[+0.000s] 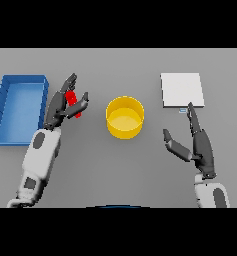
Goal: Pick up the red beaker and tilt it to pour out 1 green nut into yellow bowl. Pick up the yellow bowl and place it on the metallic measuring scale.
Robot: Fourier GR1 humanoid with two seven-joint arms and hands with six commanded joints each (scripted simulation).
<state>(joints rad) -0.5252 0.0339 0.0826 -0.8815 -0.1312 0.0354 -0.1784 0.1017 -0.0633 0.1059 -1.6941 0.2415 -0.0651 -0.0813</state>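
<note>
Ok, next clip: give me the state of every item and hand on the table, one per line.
Red beaker: not yet held, between the left hand's open fingers and thumb.
Left hand: fingers and thumb open around the beaker.
Yellow bowl: upright on the table, no nut visible inside.
Metallic scale: nothing on it.
Blue bin: looks empty.
Right hand: open, idle.

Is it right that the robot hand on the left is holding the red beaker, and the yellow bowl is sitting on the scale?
No. The head view shows the yellow bowl on the grey table, apart from the scale. The left robot hand does not hold the red beaker yet.
</note>
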